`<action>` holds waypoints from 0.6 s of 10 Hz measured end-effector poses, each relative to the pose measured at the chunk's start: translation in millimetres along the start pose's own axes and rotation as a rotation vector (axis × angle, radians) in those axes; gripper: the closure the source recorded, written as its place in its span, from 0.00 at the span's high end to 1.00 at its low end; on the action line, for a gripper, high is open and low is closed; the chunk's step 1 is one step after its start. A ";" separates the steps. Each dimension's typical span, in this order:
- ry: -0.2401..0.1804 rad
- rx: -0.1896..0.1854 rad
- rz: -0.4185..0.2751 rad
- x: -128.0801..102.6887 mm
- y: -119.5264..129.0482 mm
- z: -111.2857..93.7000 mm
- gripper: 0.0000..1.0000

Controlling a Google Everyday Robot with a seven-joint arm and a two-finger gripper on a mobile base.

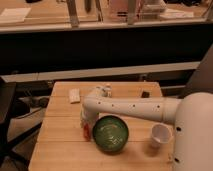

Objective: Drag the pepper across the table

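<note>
Now end effector (85, 126) at pepper (86, 132) (beside bowl (110, 133)), table (60, 145) open leftward.

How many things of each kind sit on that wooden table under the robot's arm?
Pepper, at the pincer: 1
Green bowl: 1
White cup: 1
Pale block: 1
Small dark thing: 1
Small bottle-like thing: 1
Total: 6
</note>
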 end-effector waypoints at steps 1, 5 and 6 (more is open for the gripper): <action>0.004 0.003 0.007 0.8 5.7 -1.9 0.00; 0.022 0.003 0.018 1.6 11.3 -5.1 0.00; 0.025 0.005 0.020 2.4 12.7 -6.5 0.00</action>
